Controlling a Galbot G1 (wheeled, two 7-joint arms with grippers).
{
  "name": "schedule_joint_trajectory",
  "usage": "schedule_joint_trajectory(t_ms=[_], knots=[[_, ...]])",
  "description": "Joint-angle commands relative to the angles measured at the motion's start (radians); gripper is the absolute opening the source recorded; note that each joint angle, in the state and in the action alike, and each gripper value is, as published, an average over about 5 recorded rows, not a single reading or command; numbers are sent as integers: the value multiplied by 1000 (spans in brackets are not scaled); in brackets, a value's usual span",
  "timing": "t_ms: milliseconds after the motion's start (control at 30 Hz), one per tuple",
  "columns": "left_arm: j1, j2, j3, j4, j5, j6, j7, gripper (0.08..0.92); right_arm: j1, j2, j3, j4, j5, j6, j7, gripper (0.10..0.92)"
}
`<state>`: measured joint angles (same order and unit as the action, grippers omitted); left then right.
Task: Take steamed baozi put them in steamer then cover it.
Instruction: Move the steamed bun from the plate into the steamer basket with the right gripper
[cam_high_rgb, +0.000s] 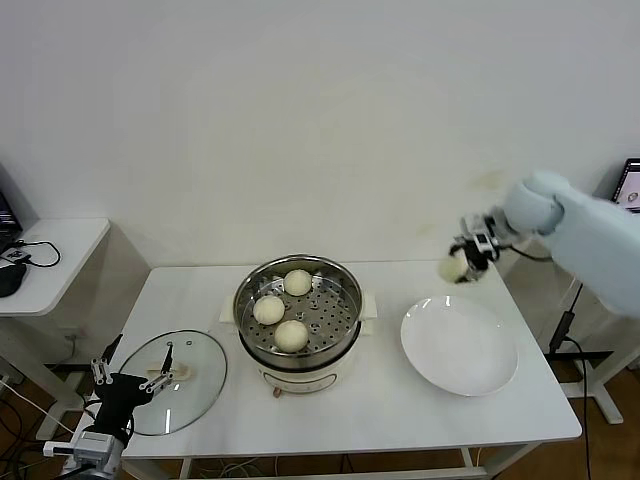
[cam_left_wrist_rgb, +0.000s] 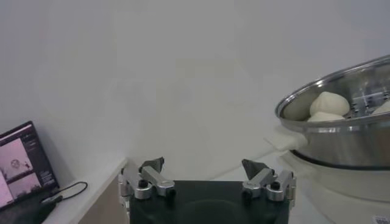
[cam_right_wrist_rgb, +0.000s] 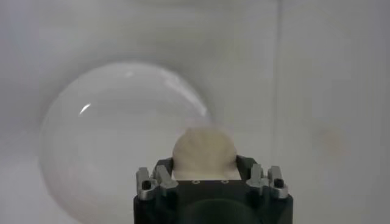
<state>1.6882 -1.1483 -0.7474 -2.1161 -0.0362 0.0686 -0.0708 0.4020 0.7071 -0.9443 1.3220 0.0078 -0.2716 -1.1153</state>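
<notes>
Our right gripper (cam_high_rgb: 462, 262) clamps the last off-white round baozi (cam_high_rgb: 453, 268) above the table's right far edge, over the flat white plate (cam_high_rgb: 460, 347). A loosening grip could drop it short of the shiny steel steamer (cam_high_rgb: 298, 310) at centre. Our left gripper (cam_high_rgb: 128, 380) waits spread wide by the glass cover (cam_high_rgb: 172, 380) at the left near corner.

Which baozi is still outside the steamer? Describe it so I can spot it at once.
Start at the round shiny steel steamer, then go to the flat white plate on its right. Above the plate's far edge, the right end effector grips the small off-white baozi, the only one held in the air.
</notes>
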Motion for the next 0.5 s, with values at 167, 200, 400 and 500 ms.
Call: schedule_joint_trajectory(t_ms=[167,200,400,500], knots=[[3,-3,-6,6,-2,-3,-1,823,270,194,-221,184,344,-187,112,648],[3,-4,-7,5,-2,-3,-1,823,265,209,-228,188,359,-201,124,650],[3,-9,-13,0,-5,-3,-1,823,208,307,-262,175,407,-258,183,653],[7,-12,-16,-3,-5,-4,-1,823,169,352,-256,143,432,-289,212,653]])
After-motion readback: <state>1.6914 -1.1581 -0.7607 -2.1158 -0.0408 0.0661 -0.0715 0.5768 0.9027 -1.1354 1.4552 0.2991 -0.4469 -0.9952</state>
